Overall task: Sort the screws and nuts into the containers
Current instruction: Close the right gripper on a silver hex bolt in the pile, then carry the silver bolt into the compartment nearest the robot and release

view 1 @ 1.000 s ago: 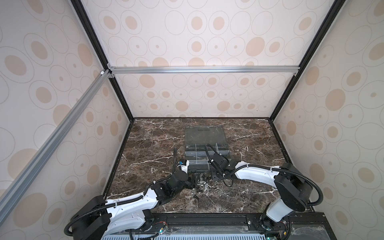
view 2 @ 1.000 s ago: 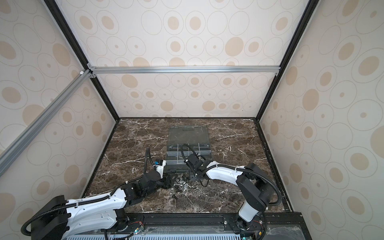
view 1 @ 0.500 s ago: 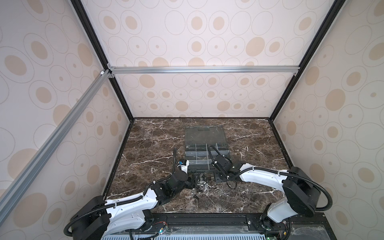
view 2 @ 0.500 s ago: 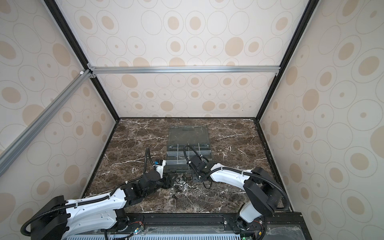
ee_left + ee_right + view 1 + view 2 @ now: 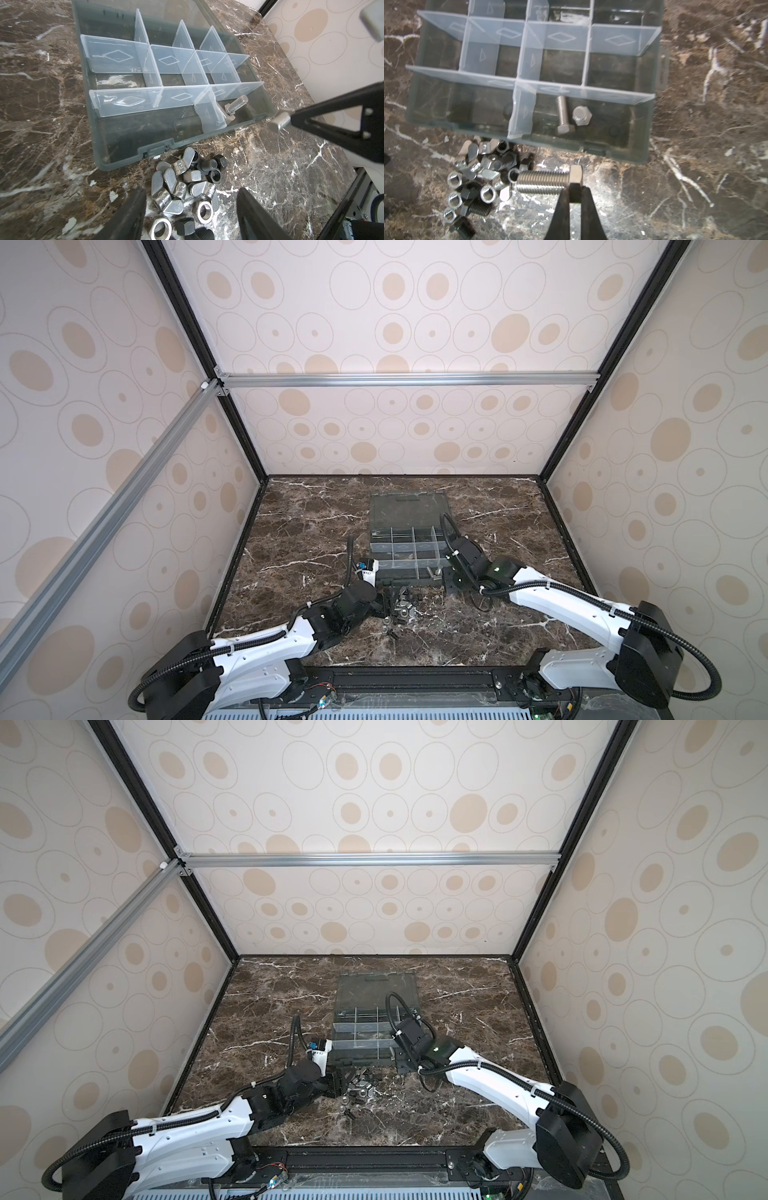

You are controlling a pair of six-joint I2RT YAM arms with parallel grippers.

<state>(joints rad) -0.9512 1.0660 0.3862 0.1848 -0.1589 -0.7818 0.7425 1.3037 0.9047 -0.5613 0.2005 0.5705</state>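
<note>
Over the last second the right gripper point(image 5: 576, 188) has slid along the near row of the dark grey plastic organizer box point(image 5: 640, 143) toward its near right corner, fingers clamped on the head of a silver threaded hex-head bolt point(image 5: 544, 180). The bolt hangs over the marble tabletop point(image 5: 695, 166) just outside the near wall, so it is not yet delivered. Two silver bolts point(image 5: 563, 116) already lie in the adjacent compartment. The left gripper point(image 5: 191, 194) has not moved, fingers apart above the pile of loose nuts and screws point(image 5: 187, 178).

I get soft, even light in both top views; the right wrist view shows glare on the tabletop point(image 5: 612, 199)
</note>
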